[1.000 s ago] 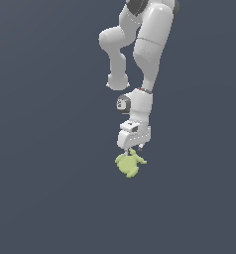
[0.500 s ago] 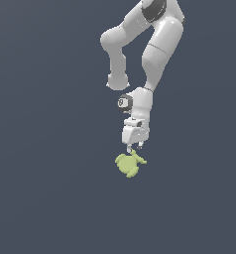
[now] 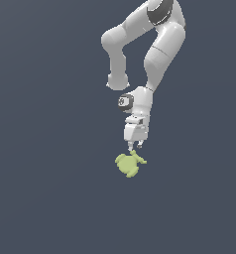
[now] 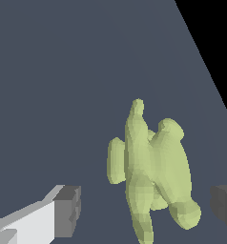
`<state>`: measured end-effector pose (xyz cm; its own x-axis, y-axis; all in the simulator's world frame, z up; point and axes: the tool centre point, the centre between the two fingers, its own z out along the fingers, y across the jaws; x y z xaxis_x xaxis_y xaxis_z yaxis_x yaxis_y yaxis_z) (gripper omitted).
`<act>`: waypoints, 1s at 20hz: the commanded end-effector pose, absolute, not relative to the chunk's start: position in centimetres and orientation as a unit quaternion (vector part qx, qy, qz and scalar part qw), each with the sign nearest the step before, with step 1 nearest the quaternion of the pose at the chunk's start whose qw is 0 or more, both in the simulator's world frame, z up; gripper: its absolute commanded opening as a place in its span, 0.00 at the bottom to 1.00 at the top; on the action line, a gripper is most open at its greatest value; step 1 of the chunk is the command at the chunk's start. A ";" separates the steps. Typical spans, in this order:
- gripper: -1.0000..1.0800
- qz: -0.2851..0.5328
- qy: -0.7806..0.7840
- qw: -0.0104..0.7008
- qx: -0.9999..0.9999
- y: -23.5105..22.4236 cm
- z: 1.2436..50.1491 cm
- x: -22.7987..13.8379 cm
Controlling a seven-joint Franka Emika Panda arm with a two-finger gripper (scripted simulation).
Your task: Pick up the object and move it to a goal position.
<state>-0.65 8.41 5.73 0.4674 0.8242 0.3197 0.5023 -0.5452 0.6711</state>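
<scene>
Exterior view. On the exterior view's left lies only the uniform dark blue-grey ground (image 3: 45,188). Near the middle of the picture rests the object (image 3: 129,164), a small yellow-green lumpy figure with a rounded body and short stubby protrusions, one of which points toward the exterior view's right. Directly above it hangs the gripper (image 3: 135,146), pointing straight down from a white hand; its dark fingertips sit just over the upper edge of the object, and this view does not show whether they touch it. Above the hand, the white arm (image 3: 157,54) rises through a bent elbow to a dark joint ring at the top of the picture, toward the exterior view's right.

Wrist view. 2 fingers frame the picture: 1 light-grey finger with a dark pad (image 4: 67,210) on one side, and the dark pad of the other finger (image 4: 225,206) at the opposite edge. The jaws stand wide apart, well wider than the object (image 4: 151,171), which lies between them, nearer the second pad, with clear ground showing on either side of it. Neither pad touches the figure, so the gripper holds nothing. The figure's long axis runs across the line that joins the 2 pads. A black area fills 1 corner beyond the ground's edge.
</scene>
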 end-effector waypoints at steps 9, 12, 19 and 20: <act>1.00 0.320 0.405 0.252 0.818 8.1 4.7 0.4; 1.00 0.320 0.406 0.253 0.818 8.0 4.1 1.1; 0.00 0.321 0.406 0.253 0.818 7.9 3.8 1.5; 0.00 0.321 0.406 0.253 0.818 7.9 3.8 1.5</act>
<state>1.30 8.39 4.25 0.4587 0.8265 0.3263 0.5024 -0.5441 0.6720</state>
